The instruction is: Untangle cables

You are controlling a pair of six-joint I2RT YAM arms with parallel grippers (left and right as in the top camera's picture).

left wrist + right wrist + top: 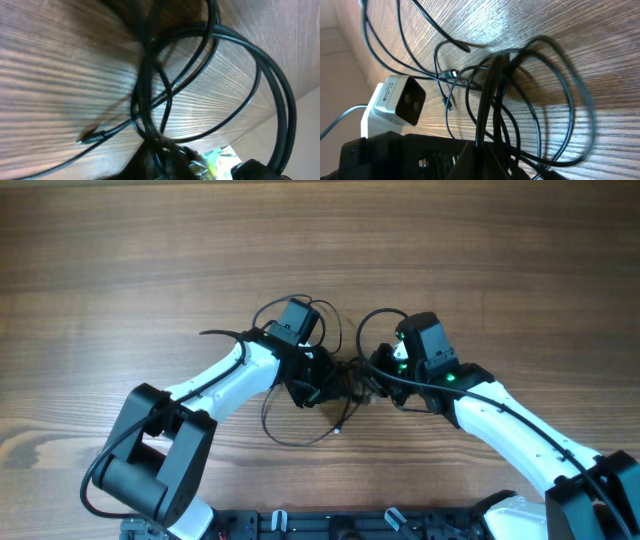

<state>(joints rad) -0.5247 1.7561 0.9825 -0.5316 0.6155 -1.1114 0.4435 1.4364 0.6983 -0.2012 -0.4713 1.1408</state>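
Observation:
The cables [300,428] are thin black cords bunched in a knot at the table's middle, between my two grippers. One loose loop trails toward the front and ends in a small plug [338,430]. My left gripper [322,385] is at the knot's left side. In the left wrist view the cables [150,100] run as a bundle into its dark, blurred jaws [162,162], which look shut on them; a grey-tipped plug [87,137] lies on the wood. My right gripper [378,387] is shut on the cables [490,95], one strand pinched between its fingers [482,150].
The wooden table [120,260] stretches all round the knot. The left arm's wrist camera housing [400,100] sits close to the right gripper. The arms' own thicker black wiring [280,100] arcs over each wrist. A black rail [330,525] lines the front edge.

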